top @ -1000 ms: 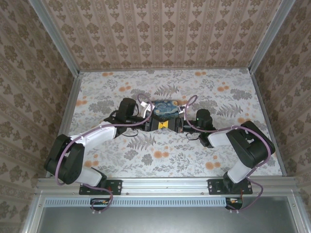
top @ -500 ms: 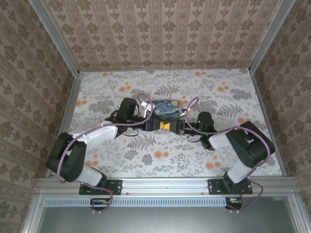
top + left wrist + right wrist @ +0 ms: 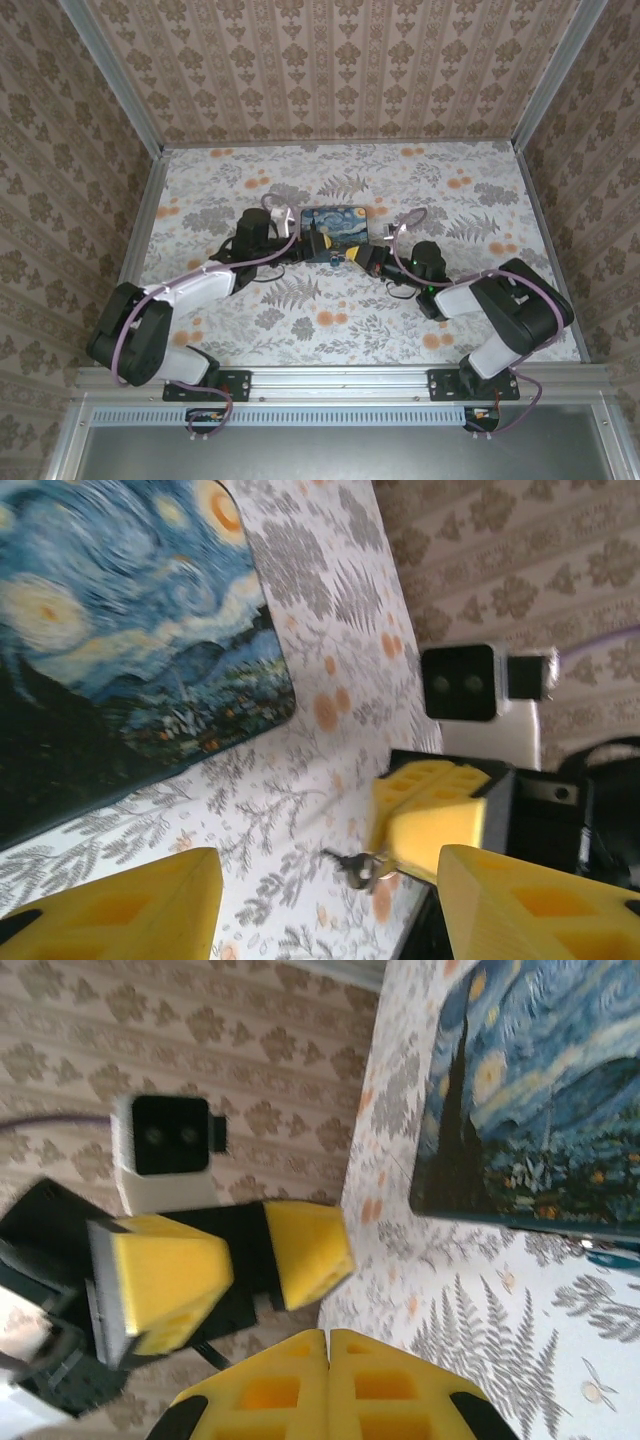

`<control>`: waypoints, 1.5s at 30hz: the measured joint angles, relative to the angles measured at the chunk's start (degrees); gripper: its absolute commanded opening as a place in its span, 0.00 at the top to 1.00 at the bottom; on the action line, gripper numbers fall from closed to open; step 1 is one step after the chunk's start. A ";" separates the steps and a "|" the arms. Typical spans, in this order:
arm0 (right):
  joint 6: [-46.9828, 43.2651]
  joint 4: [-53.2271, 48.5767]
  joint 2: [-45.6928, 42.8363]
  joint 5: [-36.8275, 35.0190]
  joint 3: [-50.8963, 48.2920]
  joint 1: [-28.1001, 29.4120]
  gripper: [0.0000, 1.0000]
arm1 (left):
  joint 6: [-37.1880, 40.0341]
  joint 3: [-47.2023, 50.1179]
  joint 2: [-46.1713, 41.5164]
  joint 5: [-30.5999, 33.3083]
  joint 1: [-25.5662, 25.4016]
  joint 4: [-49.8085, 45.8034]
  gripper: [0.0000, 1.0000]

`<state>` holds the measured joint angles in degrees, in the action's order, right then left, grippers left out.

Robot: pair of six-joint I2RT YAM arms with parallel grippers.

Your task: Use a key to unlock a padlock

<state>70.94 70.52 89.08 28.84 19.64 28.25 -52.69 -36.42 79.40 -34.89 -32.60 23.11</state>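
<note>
A flat, round-cornered Starry Night printed box [image 3: 336,226] lies mid-way on the tabletop [image 3: 470,320] (floral paper, wide margins to every edge). The tiny dark padlock [image 3: 615,1257] sits just off its near edge. The right gripper [image 3: 328,1358], yellow foam pads [image 3: 260,1395] together, pinches a small metal key [image 3: 352,866]; the left gripper [image 3: 325,910] faces it, fingers [image 3: 120,905] apart.

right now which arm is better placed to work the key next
Right. The right fingers are pressed shut, and the left wrist view shows the key at their tips. The left fingers stand wide open with nothing between them, so that arm would first have to take the key over.
</note>
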 measured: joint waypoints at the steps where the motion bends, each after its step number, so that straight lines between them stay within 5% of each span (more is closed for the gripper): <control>1: 0.61 0.00 -0.83 -1.88 -0.15 0.55 1.00 | -1.79 0.85 -0.07 1.18 -0.11 1.42 0.44; 9: 3.50 -0.72 -6.45 -17.35 -0.24 7.13 1.00 | -13.66 5.35 -0.07 10.05 -3.50 13.51 0.52; 19: 4.35 -3.30 -7.34 -28.35 -0.02 12.17 1.00 | -20.06 7.13 0.00 16.81 -5.68 24.68 0.55; 45: 5.88 -3.06 -3.80 -31.71 0.90 12.96 1.00 | -22.69 7.15 9.86 18.93 -10.93 34.12 0.62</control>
<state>76.82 67.46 85.27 -2.87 20.53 41.21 -75.37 -29.28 89.25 -15.97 -43.53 57.23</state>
